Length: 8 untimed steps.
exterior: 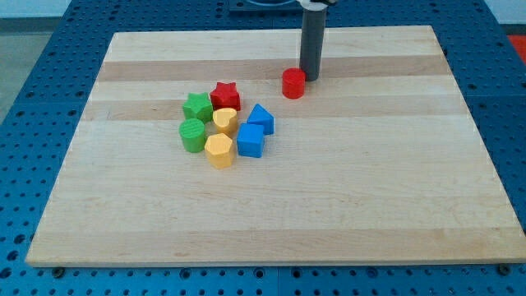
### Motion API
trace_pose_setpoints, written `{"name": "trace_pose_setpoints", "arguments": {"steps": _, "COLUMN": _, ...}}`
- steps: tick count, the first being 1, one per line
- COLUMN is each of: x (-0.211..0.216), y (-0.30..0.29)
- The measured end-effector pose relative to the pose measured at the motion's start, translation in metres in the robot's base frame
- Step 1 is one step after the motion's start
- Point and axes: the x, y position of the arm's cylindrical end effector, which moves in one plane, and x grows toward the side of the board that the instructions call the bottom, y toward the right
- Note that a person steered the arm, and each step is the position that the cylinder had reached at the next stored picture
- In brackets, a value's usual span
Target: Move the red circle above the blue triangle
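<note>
My tip [311, 78] sits just right of the red circle [293, 83], close to touching.

I have no pincer, only a matte dark rod holding nothing. The smooth red circle lies on the pale wooden board [370, 181], up-right of the blue triangle [260, 117], which borders a glossy plastic cluster.

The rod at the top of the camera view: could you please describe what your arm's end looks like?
It is a plain, straight rod, dark grey to black and round in section, with a smooth matte surface and no markings or cables showing. Its top joins a slightly wider pale grey collar at the view's top edge. My tip is blunt and flat, without a gripper.
</note>
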Motion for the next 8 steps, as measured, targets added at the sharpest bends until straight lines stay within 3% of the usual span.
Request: {"name": "trace_pose_setpoints", "arguments": {"steps": 8, "x": 0.044, "y": -0.029}}
